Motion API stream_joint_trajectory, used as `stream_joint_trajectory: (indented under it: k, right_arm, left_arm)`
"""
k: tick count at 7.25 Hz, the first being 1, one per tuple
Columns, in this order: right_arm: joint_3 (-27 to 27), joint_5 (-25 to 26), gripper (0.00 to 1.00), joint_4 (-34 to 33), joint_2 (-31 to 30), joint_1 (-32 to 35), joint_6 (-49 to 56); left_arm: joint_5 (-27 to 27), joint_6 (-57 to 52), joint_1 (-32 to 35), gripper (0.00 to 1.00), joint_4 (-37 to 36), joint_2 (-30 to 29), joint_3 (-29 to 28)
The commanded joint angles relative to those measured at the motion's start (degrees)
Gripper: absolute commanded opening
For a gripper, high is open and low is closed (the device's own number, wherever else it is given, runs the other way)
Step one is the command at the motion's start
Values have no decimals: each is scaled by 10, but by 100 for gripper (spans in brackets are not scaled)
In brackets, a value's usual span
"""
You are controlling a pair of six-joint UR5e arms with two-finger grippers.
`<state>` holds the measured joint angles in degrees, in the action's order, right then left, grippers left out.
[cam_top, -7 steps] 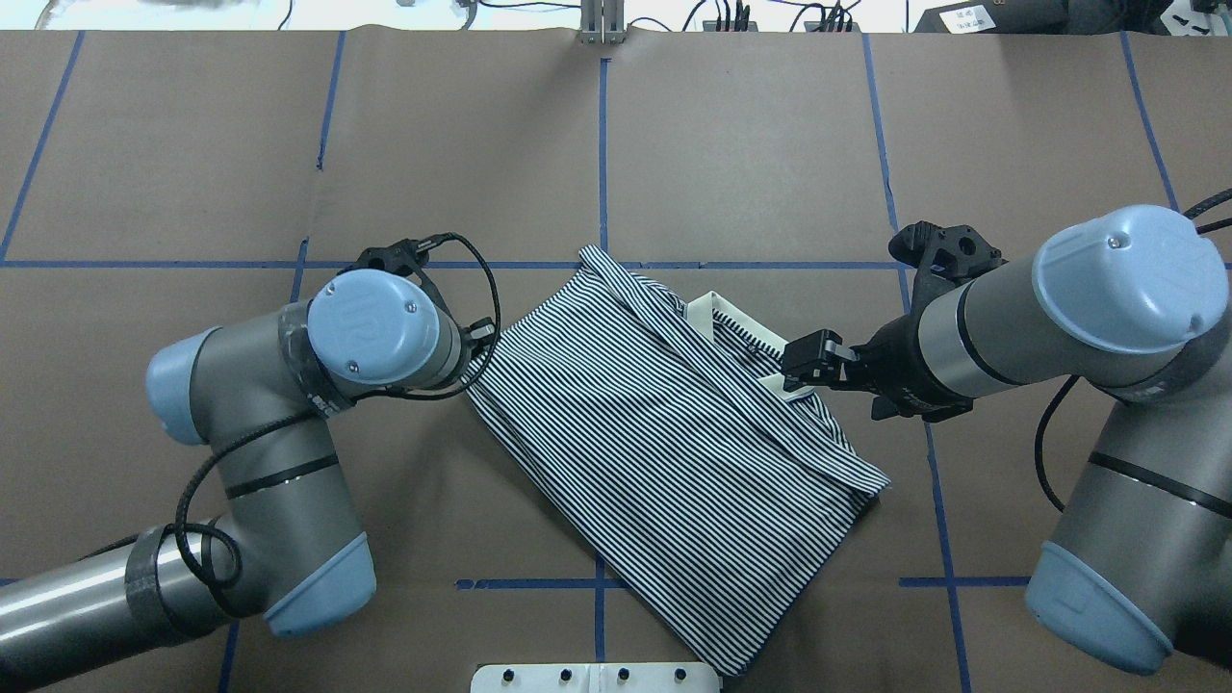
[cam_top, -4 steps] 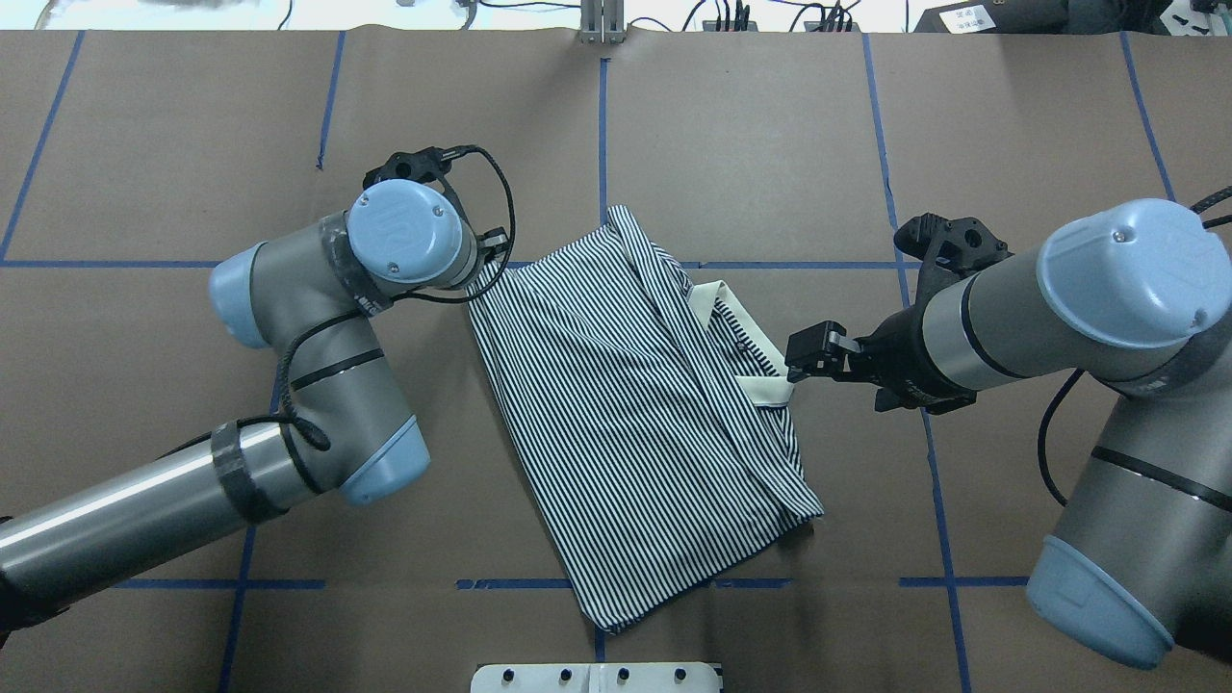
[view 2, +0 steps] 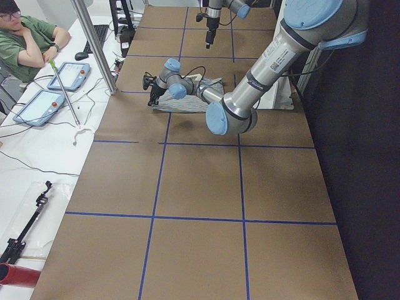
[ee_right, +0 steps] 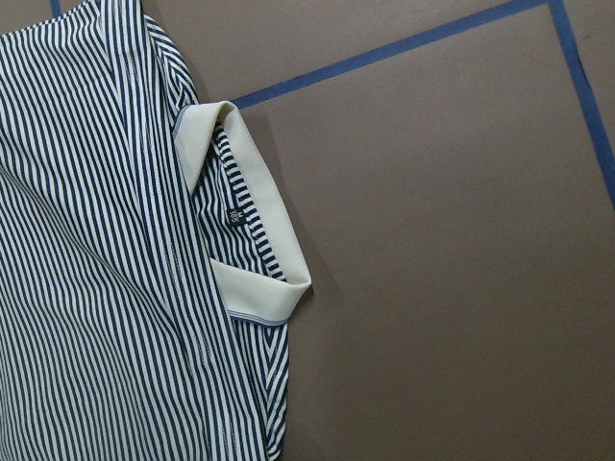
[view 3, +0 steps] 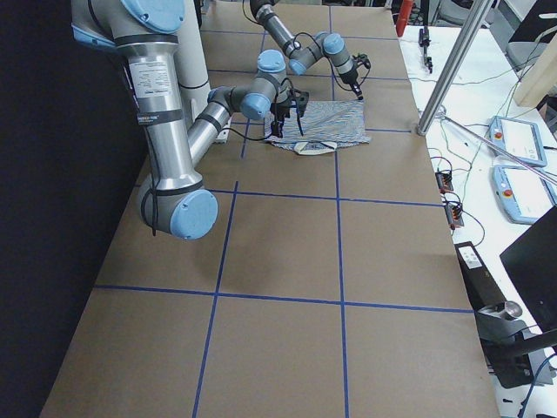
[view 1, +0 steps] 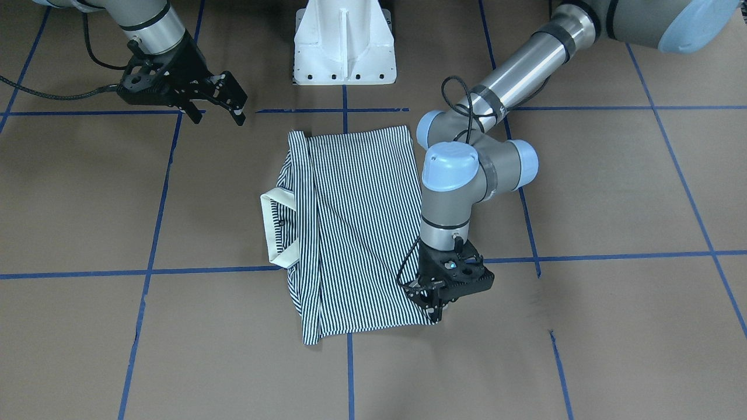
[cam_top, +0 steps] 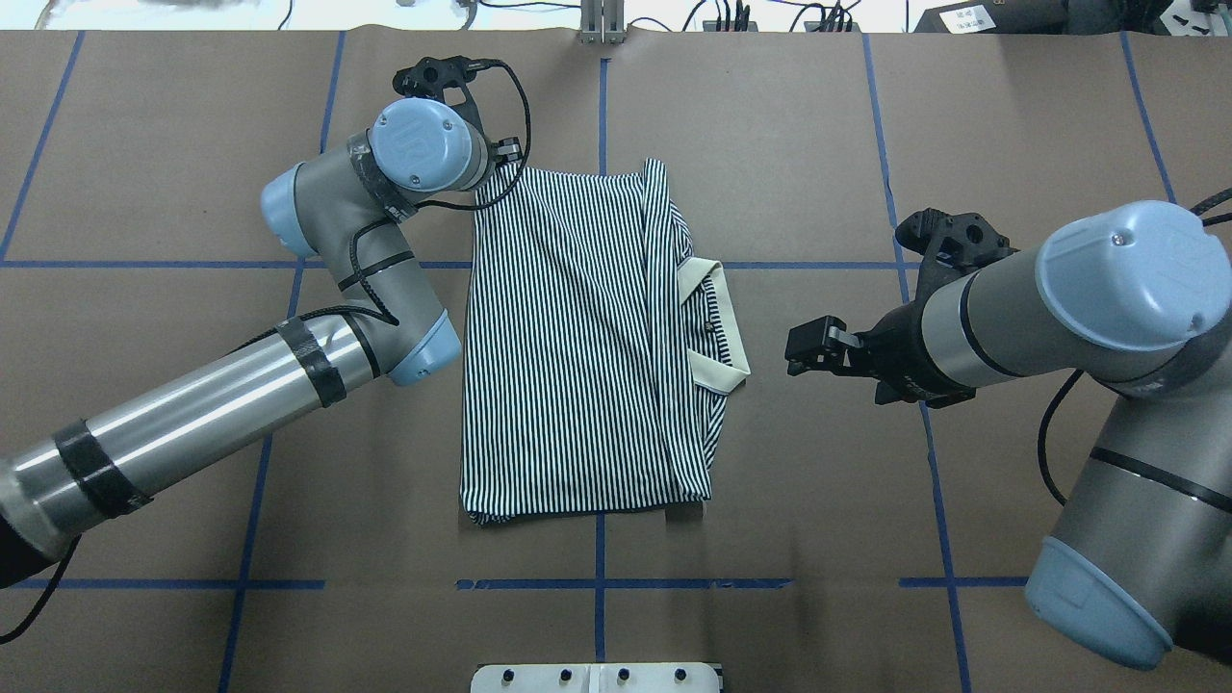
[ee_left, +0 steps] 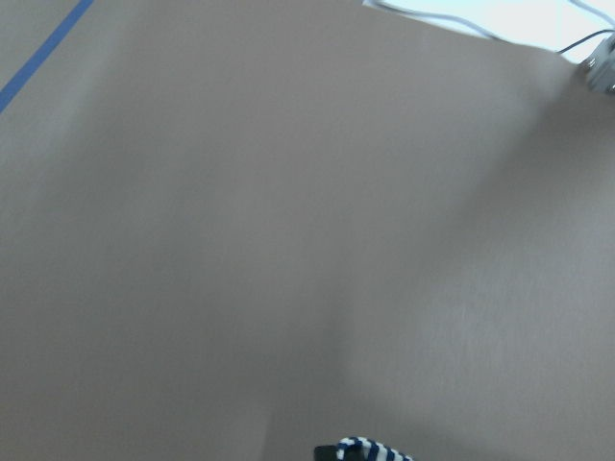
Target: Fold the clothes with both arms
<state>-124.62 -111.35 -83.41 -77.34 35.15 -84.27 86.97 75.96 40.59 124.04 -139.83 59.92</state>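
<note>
Overhead exterior shows the half-folded shirt lying flat, one corner clamped between the left gripper's jaws and its collar just ahead of the right gripper's parted, empty jaws; squaring-up seems underway, and the next fold likely needs fresh grips.

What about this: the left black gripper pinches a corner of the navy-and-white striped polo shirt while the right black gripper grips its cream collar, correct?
Wrong on the right black gripper: it hangs open, apart from the cream collar, per the overhead view. Rest holds.
</note>
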Motion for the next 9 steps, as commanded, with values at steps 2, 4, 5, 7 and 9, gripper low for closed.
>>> stream_joint_trajectory:
  k: [2, 4, 5, 7, 9]
  right_arm:
    - [29, 23, 100, -2, 31, -3, 3]
    - [106, 38, 100, -9, 93, -7, 24]
    - [150, 42, 100, -9, 120, -8, 53]
    - [218, 54, 100, -12, 171, -15, 102]
    - [256, 101, 100, -135, 242, -57, 186]
  left_arm:
    - [-16, -63, 3, 100, 25, -15, -47]
    - [73, -103, 33, 100, -24, -5, 20]
    - [111, -105, 37, 100, -80, 36, 113]
    - [112, -107, 34, 100, -142, 159, 321]
    - [113, -107, 20, 100, -207, 195, 423]
